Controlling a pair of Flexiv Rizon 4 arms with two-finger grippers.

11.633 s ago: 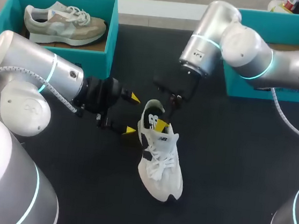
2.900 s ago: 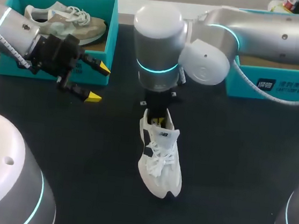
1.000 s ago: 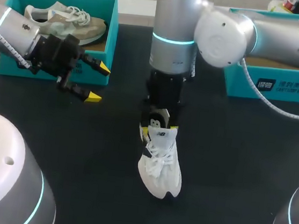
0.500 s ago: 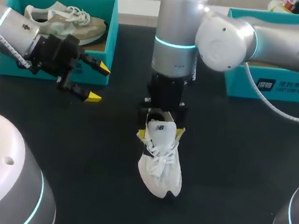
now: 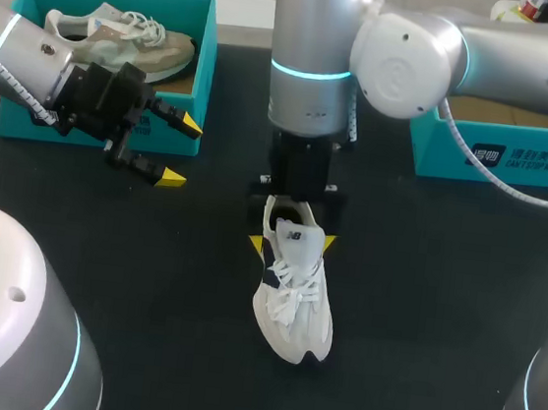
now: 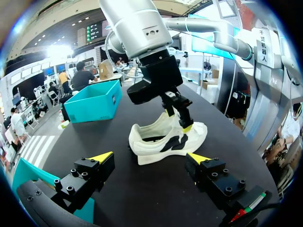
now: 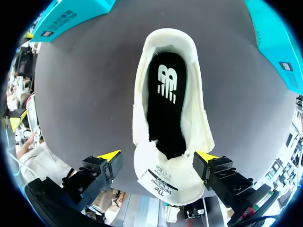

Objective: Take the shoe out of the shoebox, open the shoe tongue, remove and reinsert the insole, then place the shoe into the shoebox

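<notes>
Across the black tabletop [image 5: 443, 284] the white lace-up sneaker [image 5: 295, 301] lies mid-table, its long axis running far edge to near edge, toe nearward. The right gripper [image 5: 293, 239] hangs above its collar, fingers spread astride, gripping nothing. The left gripper [image 5: 178, 152], also spread, sits well apart toward the far-left corner.

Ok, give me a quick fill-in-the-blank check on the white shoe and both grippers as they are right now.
The black insole lies ____ the white lace-up sneaker. The right gripper is ____, with one finger on either side of the sneaker's tongue. The left gripper, beside the teal cardboard shoebox, holds ____.
Missing words: inside; open; nothing.
</notes>
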